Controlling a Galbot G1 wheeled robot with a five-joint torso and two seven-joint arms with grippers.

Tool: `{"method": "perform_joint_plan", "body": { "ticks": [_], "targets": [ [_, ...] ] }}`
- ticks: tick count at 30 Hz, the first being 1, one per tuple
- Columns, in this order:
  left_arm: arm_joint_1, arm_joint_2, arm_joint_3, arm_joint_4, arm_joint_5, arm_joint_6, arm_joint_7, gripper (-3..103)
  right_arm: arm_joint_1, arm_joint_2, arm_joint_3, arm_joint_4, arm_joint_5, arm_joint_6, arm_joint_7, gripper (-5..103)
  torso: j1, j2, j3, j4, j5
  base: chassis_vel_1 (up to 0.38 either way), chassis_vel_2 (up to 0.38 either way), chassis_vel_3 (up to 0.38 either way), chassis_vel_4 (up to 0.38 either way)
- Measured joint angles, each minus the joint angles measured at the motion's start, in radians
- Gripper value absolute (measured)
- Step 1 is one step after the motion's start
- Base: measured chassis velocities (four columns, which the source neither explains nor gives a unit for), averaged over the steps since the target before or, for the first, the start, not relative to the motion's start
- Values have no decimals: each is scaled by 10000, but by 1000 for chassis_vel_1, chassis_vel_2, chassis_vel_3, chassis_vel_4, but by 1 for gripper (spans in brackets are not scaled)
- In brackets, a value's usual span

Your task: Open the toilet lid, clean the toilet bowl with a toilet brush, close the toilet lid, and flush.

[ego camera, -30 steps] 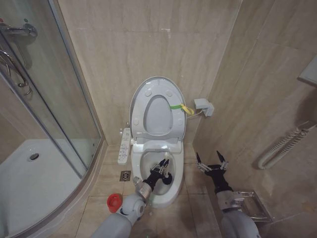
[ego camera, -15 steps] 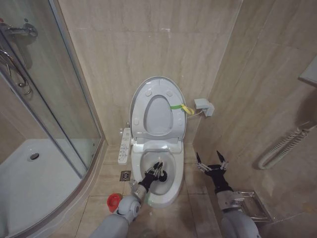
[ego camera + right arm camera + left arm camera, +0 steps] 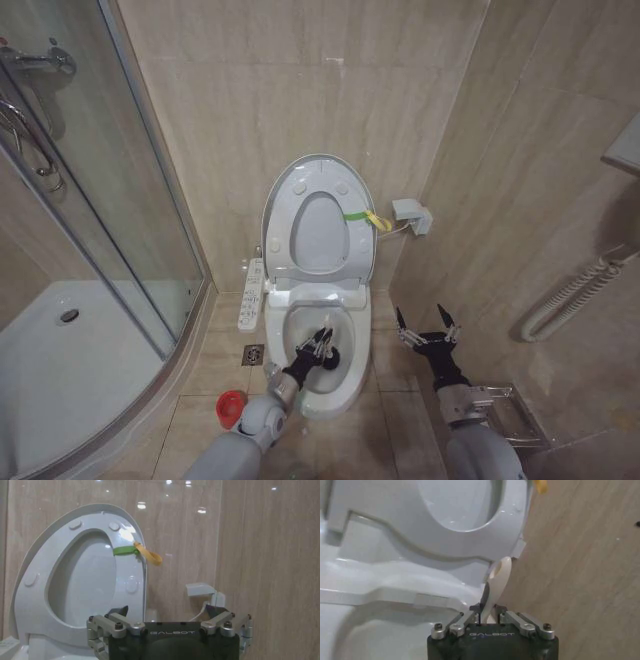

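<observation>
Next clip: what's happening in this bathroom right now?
The robot is cleaning a toilet. The toilet lid stands raised against the wall. The left end effector is down inside the toilet bowl, shut on the pale handle of the toilet brush. The right end effector is open and idle beside the toilet, off to its right. The brush's red holder sits on the floor left of the bowl.

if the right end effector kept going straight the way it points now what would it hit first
Most likely the tiled wall beside the raised toilet lid. The right end effector hovers open to the right of the toilet bowl, aimed near the wall box, though depth is unclear.
</observation>
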State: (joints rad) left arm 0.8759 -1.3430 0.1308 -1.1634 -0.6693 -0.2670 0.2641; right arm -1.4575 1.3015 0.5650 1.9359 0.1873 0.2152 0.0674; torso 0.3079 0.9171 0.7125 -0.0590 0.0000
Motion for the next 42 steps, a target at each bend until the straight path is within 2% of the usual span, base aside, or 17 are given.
{"method": "perform_joint_plan", "body": {
  "ticks": [5, 10, 15, 19, 22, 26, 28, 31, 32, 36, 42],
  "targets": [
    [3, -55, -124, 94, -79, -27, 26, 18, 0, 0, 0, 0, 0, 0, 0, 100, 0, -1, 1, 1, 1, 0, 0, 0, 0],
    [319, 240, 140, -1626, -404, 251, -179, 18, 0, 0, 0, 0, 0, 0, 0, 100, 1, -2, 3, -3, 0, 0, 0, 0, 0],
    [430, 285, 263, -2000, -366, 301, -106, 18, 0, 0, 0, 0, 0, 0, 0, 100, 0, -2, 2, -3, -1, 0, 0, 0, 0],
    [309, 168, 228, -1145, -10, 93, 256, 18, 0, 0, 0, -1, 0, 0, 0, 100, 1, -2, 2, -2, -2, 0, 0, 0, 0],
    [81, 40, 85, -23, 454, -182, 562, 18, -1, 0, 0, 0, 0, 0, 0, 100, 1, -2, 2, 0, -1, 0, 0, 0, 0],
    [-74, -39, -193, 647, 705, -399, 607, 18, 0, 0, 0, 0, 0, 0, 0, 100, 0, -1, 1, -1, -1, 0, 0, 0, 0],
    [-49, -11, -229, 609, 723, -421, 616, 18, -1, 0, 0, 0, 0, -1, -1, 100, 1, -2, 3, 1, 0, 0, 0, 0, 0],
    [207, 199, -324, -397, 854, -349, 459, 18, 1, 0, 0, 0, 0, 0, 0, 100, 2, -2, 3, -1, -1, 0, 0, 0, 0],
    [207, 199, -324, -397, 854, -349, 459, 18, 1, 0, 0, 0, 0, 0, 0, 100, 2, -2, 3, -1, -1, 0, 0, 0, 0],
    [540, 331, -779, -1360, 1919, -555, 325, 18, 0, 0, 0, 0, 0, 0, 0, 100, 1, -2, 3, -3, -2, 0, 0, 0, 0],
    [857, 492, -1299, -1743, 2829, -852, 354, 15, 0, 0, 0, 0, 0, 0, 0, 100, 1, -2, 3, -2, -2, 0, 0, 0, 0]
  ]
}}
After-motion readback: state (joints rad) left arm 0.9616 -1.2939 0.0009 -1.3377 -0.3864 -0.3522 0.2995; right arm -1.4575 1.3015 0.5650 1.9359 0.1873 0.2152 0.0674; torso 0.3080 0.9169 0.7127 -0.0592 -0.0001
